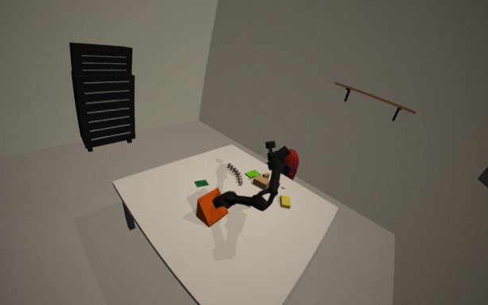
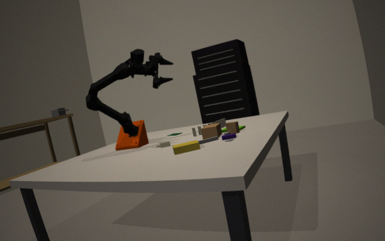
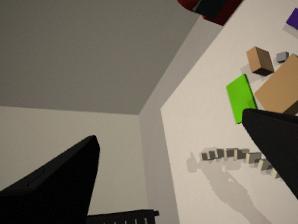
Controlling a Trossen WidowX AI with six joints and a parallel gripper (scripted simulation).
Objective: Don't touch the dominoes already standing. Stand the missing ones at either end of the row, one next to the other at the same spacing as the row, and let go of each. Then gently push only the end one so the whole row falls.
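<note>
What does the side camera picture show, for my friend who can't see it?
A black robot arm on an orange base holds its open, empty gripper high above a white table with small blocks and grey dominoes.
</note>
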